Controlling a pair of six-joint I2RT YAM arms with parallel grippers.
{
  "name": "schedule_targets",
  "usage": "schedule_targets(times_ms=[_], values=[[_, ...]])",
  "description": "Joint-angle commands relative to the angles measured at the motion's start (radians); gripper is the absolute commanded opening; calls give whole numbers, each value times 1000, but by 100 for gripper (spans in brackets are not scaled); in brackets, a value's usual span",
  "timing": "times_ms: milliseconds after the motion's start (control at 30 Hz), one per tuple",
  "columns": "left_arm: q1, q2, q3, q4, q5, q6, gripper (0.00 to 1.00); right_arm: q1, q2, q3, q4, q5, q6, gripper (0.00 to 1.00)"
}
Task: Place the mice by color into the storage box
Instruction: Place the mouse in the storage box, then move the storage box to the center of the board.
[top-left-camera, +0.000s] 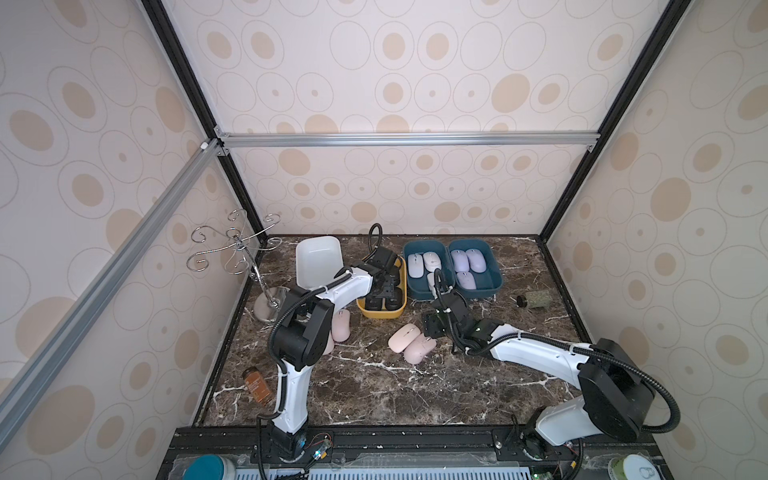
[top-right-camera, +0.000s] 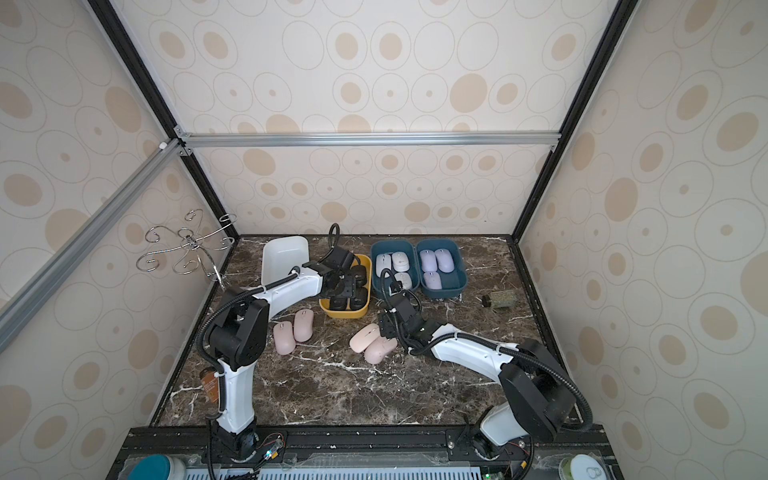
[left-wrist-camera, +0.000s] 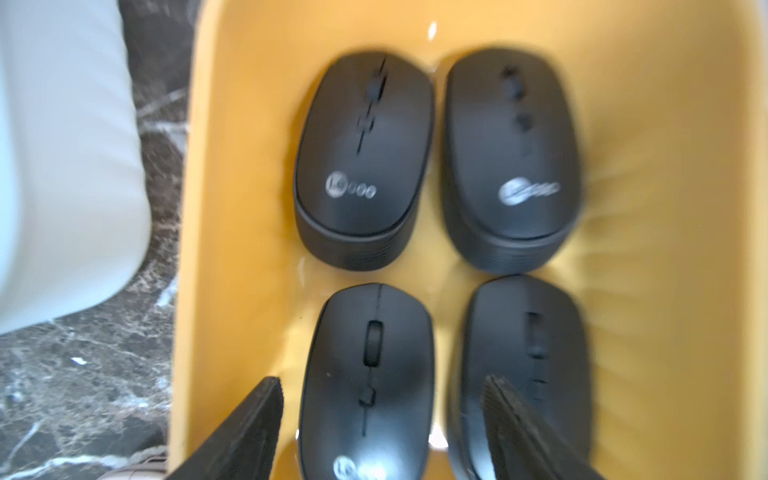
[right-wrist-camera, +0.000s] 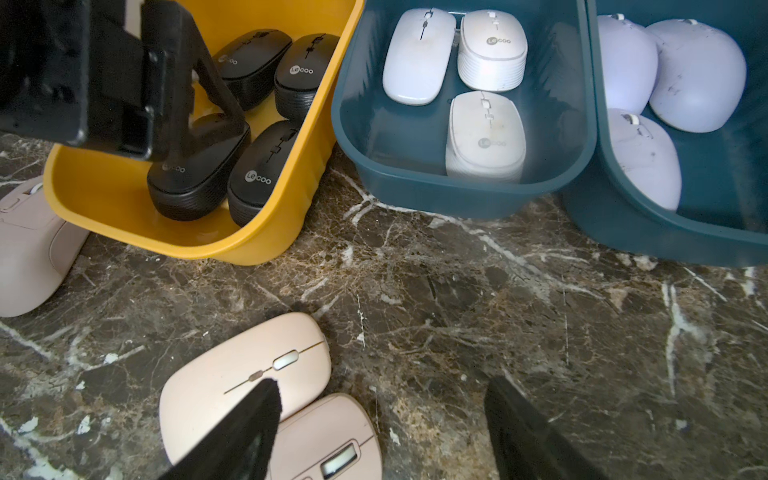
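Several black mice (left-wrist-camera: 365, 166) lie in the yellow bin (top-left-camera: 380, 314). My left gripper (left-wrist-camera: 380, 382) hangs open over them, its fingers astride one black mouse (left-wrist-camera: 365, 374) with gaps on both sides. Three white mice (top-left-camera: 415, 265) fill one teal bin (top-left-camera: 419, 296) and three lavender mice (top-left-camera: 466, 279) the teal bin (top-left-camera: 496, 274) beside it. Two pink mice (top-right-camera: 284, 337) lie on the table by the left arm, and two more (right-wrist-camera: 241, 374) rest beside my open right gripper (right-wrist-camera: 381, 382), which holds nothing. A white bin (top-left-camera: 318, 262) stands empty at the back left.
A metal hook rack (top-left-camera: 237, 249) stands at the table's far left edge. A brown bottle (top-left-camera: 257, 384) lies near the left arm's base. A green jar (top-left-camera: 536, 298) lies on its side at the right of the teal bins.
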Motion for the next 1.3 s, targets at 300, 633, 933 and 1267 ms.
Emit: schedule_targets(times_ms=[300,633,933,1267], values=[[-6,-245,-41,12,3,13,68,10,-1,-5,9,20,0,76],[122,-484,-294,95,34,89,69,16,88,48,2,-57,-22,14],[305,-366,-167,164,187,153,72,120,250,211,-76,-193,49,13],[399,-326,-239,277,295,148,74,124,438,411,-145,-237,91,23]])
